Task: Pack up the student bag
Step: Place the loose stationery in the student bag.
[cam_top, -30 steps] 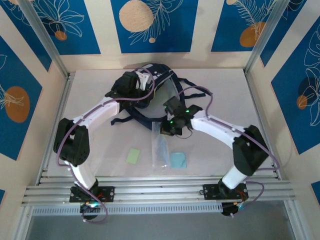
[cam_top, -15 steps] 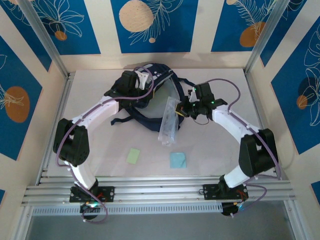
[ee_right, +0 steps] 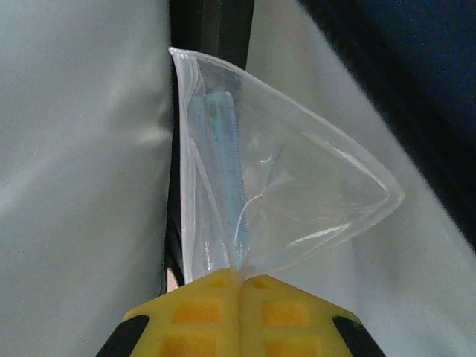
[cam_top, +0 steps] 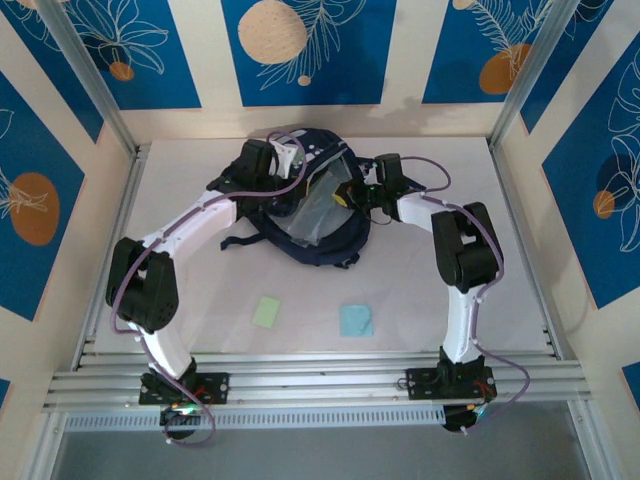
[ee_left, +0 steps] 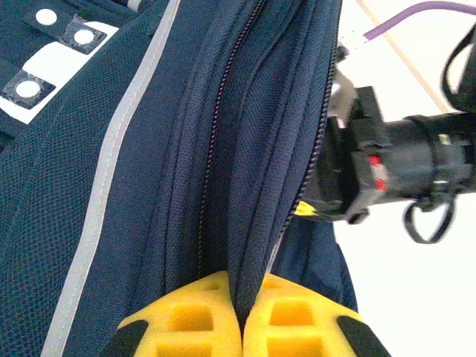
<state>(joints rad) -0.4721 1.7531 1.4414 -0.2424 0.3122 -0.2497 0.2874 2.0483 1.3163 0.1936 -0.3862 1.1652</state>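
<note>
The student bag (cam_top: 322, 248), dark navy with grey trim, lies at the back middle of the table with its mouth held open. My left gripper (cam_top: 283, 161) is shut on a fold of navy fabric beside the zip (ee_left: 242, 305). My right gripper (cam_top: 348, 197) reaches into the opening from the right, shut on the edge of a clear plastic pouch (ee_right: 245, 186) with a light blue ruler-like strip inside. In the right wrist view the bag's pale grey lining (ee_right: 74, 149) surrounds the pouch. The left wrist view shows the right gripper's black body (ee_left: 387, 163) against the bag's rim.
A green pad (cam_top: 267, 311) and a light blue pad (cam_top: 356, 320) lie flat on the white table near the front. Metal posts and patterned walls close in both sides and the back. A rail (cam_top: 320, 382) runs across the front by the arm bases.
The right arm lifted the clear pouch off the table's middle and carried it back and left into the bag's opening. The left gripper kept its hold on the bag.
</note>
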